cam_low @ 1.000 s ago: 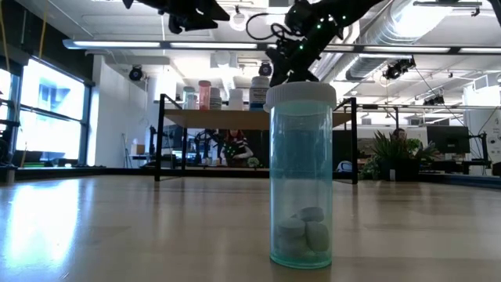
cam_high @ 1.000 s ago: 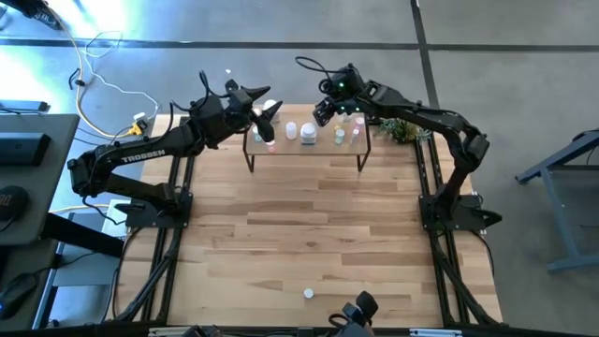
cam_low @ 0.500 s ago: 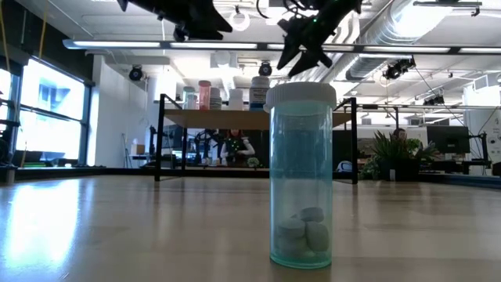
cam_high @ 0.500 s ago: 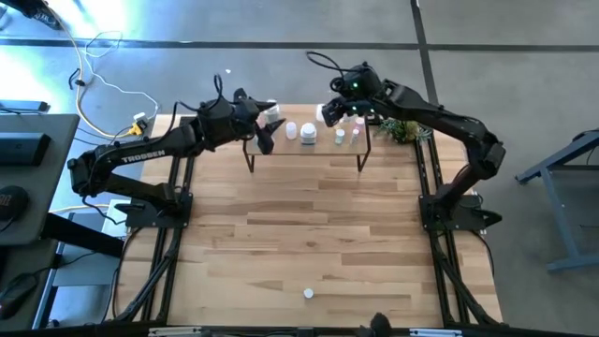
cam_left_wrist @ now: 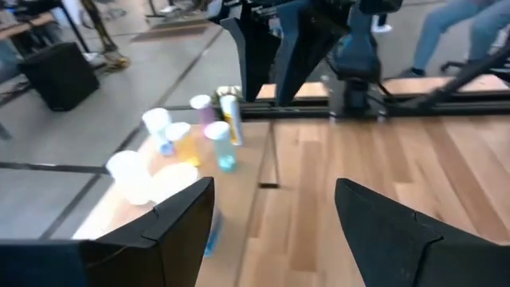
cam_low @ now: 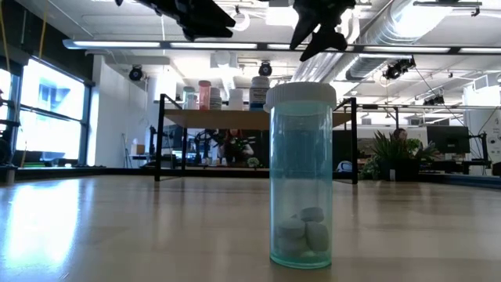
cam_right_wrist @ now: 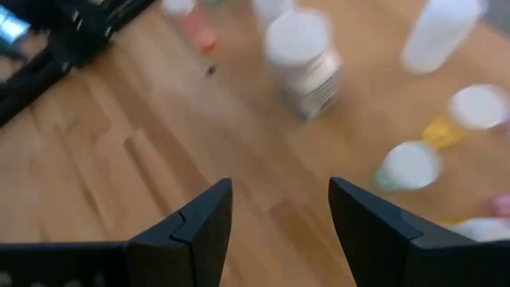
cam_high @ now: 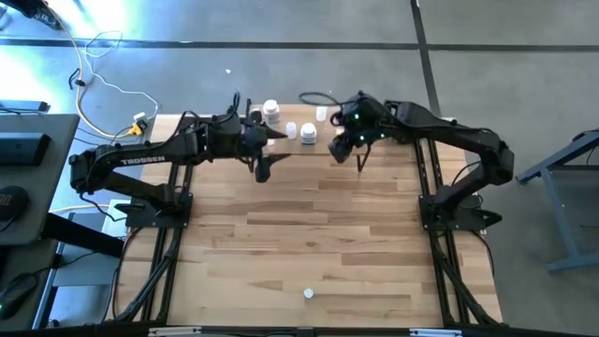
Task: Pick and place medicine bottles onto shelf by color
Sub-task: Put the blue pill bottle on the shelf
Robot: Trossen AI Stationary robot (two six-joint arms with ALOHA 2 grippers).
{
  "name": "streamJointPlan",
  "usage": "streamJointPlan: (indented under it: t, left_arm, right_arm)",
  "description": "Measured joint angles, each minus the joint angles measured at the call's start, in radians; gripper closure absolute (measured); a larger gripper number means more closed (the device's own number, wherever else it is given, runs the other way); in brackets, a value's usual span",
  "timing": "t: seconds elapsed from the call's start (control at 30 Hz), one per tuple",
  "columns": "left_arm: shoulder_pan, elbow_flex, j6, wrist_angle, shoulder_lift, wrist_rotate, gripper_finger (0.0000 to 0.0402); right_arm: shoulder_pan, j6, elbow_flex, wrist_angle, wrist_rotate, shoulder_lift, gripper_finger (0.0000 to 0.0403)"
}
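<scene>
The shelf (cam_high: 298, 145) stands at the table's far middle on thin black legs. Several medicine bottles (cam_high: 291, 129) stand upright on it, also seen as bottles (cam_left_wrist: 199, 131) and bottles (cam_right_wrist: 303, 52) in the wrist views. One teal-tinted bottle with a white cap (cam_low: 301, 176) stands alone near the table's near edge (cam_high: 308, 293). My left gripper (cam_high: 267, 157) hovers open over the shelf's left near corner, and my right gripper (cam_high: 343, 148) hovers open over its right near part. Both are empty and well above the bottles, left gripper (cam_low: 207, 16) and right gripper (cam_low: 319, 27).
A small green plant (cam_high: 404, 131) sits at the table's far right corner. Bare tabletop (cam_high: 309, 225) stretches between the shelf and the lone bottle. Black arm frames run along both table sides.
Both grippers have drawn back from over the shelf's bottles toward the table's near edge, staying open and empty. My right gripper has also risen, from beside the bottle tops to well above them. My left gripper has tipped to a more level pose.
</scene>
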Motion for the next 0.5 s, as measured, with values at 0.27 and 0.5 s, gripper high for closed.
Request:
streamJointPlan:
  t: [0.27, 0.5]
  left_arm:
    - [-0.079, 0.0, -0.052, -0.02, 0.0, -0.003, 0.0149]
    - [-0.169, 0.0, -0.184, -0.055, 0.0, -0.002, 0.0149]
  right_arm:
    - [0.141, 0.006, 0.0, -0.099, -0.036, 0.0, 0.0204]
    - [0.255, 0.057, 0.0, -0.21, -0.016, 0.0, 0.0204]
